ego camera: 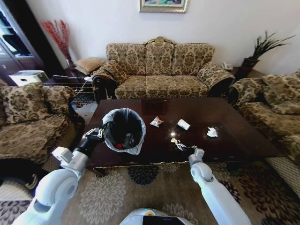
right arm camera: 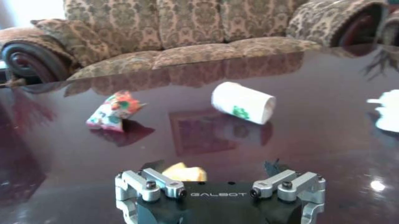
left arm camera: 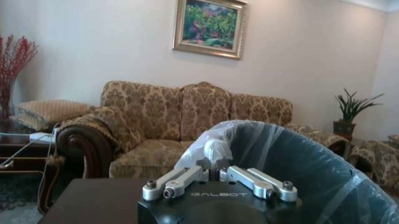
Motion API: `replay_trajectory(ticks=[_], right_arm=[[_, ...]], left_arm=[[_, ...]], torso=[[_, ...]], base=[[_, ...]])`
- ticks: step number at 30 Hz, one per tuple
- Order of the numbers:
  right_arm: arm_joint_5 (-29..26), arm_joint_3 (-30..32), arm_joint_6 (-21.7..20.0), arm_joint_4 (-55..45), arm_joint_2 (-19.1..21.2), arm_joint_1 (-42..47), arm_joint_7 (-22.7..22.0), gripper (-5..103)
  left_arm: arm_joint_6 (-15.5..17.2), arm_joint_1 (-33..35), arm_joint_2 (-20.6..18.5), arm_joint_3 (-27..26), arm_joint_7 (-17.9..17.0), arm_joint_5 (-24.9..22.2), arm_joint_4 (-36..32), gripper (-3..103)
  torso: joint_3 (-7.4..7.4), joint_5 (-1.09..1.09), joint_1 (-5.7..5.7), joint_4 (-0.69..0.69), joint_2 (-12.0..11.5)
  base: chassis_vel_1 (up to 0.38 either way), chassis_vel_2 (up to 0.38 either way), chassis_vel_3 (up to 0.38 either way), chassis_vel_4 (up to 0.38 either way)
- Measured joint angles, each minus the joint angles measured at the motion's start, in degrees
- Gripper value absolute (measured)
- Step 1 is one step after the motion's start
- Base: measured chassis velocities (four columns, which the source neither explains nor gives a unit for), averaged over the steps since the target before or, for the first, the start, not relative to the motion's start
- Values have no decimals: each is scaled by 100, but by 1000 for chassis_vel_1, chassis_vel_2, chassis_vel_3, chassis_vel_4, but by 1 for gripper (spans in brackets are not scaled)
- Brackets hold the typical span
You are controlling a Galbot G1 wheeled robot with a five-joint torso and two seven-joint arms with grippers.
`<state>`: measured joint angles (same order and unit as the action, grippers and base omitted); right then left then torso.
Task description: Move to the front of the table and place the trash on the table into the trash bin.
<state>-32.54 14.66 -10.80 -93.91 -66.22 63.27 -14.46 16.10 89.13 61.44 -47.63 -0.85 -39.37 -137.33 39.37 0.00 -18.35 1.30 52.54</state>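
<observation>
My left gripper (ego camera: 99, 133) is shut on the bagged rim of the trash bin (ego camera: 124, 130), holding it over the left part of the table (ego camera: 243, 145). Its fingers (left arm camera: 187, 179) pinch the plastic liner of the trash bin (left arm camera: 299, 172). A red-capped piece and a dark piece of trash lie inside the bin. My right gripper (ego camera: 181, 146) stands open low over the table's front edge, with a yellowish scrap (right arm camera: 182, 172) between its fingers (right arm camera: 153, 165). Further back lie a shiny wrapper (right arm camera: 114, 112), a white cup (right arm camera: 243, 102) on its side and a white tissue (right arm camera: 388, 114).
A patterned sofa (ego camera: 159, 70) stands behind the table, with armchairs at the left (ego camera: 33, 122) and right (ego camera: 276, 103). A patterned rug (ego camera: 154, 187) lies under the table's front edge. A plant (ego camera: 262, 49) stands at the back right.
</observation>
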Motion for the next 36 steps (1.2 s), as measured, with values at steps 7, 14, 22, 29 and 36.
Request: replay_trajectory(ticks=[7,14,22,29,36], right_arm=[[12,-352,-23,309,-88,-357,-50,100],[83,-562,-25,660,-182,-559,-120,89],[102,-676,-10,880,-221,-719,-217,57],[85,-718,-8,957,-231,-785,-286,30],[29,-709,24,786,-198,-752,-467,8]], left_arm=[[-14,17,56,-5,-28,9,32,3],[-32,-49,109,5,-84,11,81,3],[-32,-110,130,9,-85,0,112,3],[-23,-165,130,7,-72,-16,149,3],[-19,-204,128,34,-62,-23,161,3]], torso=[[0,0,0,0,0],[0,0,-1,-1,0],[0,0,-1,-1,0],[0,0,0,-1,0],[0,1,0,-1,0]], base=[[0,0,0,0],[0,0,0,0],[0,0,0,0],[0,0,0,0],[0,0,0,0]])
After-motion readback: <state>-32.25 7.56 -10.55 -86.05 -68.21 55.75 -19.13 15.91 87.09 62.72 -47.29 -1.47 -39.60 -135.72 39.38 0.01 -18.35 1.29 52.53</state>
